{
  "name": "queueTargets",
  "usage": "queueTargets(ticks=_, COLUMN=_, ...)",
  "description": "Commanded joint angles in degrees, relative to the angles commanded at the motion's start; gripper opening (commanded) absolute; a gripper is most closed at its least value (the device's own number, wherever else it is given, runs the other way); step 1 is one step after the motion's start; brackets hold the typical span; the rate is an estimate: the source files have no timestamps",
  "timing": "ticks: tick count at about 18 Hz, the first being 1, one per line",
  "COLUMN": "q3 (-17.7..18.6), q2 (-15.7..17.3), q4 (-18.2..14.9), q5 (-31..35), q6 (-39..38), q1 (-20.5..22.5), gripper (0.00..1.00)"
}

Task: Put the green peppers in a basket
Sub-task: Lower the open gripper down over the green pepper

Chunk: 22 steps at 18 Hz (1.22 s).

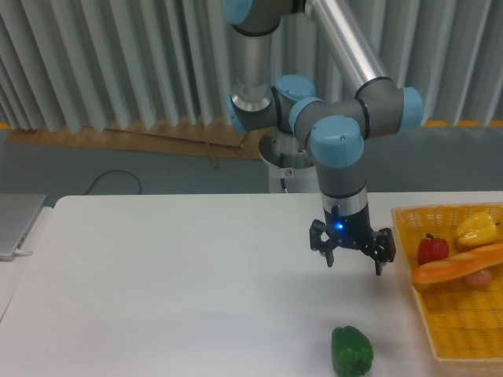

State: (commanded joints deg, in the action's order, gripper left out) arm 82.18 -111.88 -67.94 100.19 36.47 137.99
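Note:
The green pepper (350, 350) is glossy dark green and lies on the white table near the front edge. The yellow-orange woven basket (448, 330) stands at the right edge of the table, to the right of the pepper. My gripper (354, 263) hangs above the table, behind and above the pepper and left of the basket. Its fingers are spread apart and hold nothing.
Inside the basket lie a red pepper (432, 249), a yellow pepper (478, 229) and a long orange item (460, 265). A grey laptop-like object (16, 224) sits at the table's left edge. The arm's base (287, 157) stands behind the table.

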Motion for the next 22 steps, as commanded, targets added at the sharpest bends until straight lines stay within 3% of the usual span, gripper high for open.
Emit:
queueTargets(ticks=3, q3=-0.96, q2=-2.46, q4=0.52, q5=3.26, q6=0.0, q1=-1.49, gripper=1.0)
queueTargets(ticks=10, q3=-2.29, q2=-5.11, q4=2.72, q5=2.91, q6=-6.41, q1=-1.76, gripper=1.0)
queueTargets(ticks=13, q3=-2.81, q2=-6.16, q4=5.27, q5=2.82, q6=-11.58, q1=-1.76, gripper=1.0)
queueTargets(ticks=22, q3=-5.98, q2=-9.85, q4=7.03, q5=0.8, q6=-18.28, q1=-1.85, gripper=1.0)
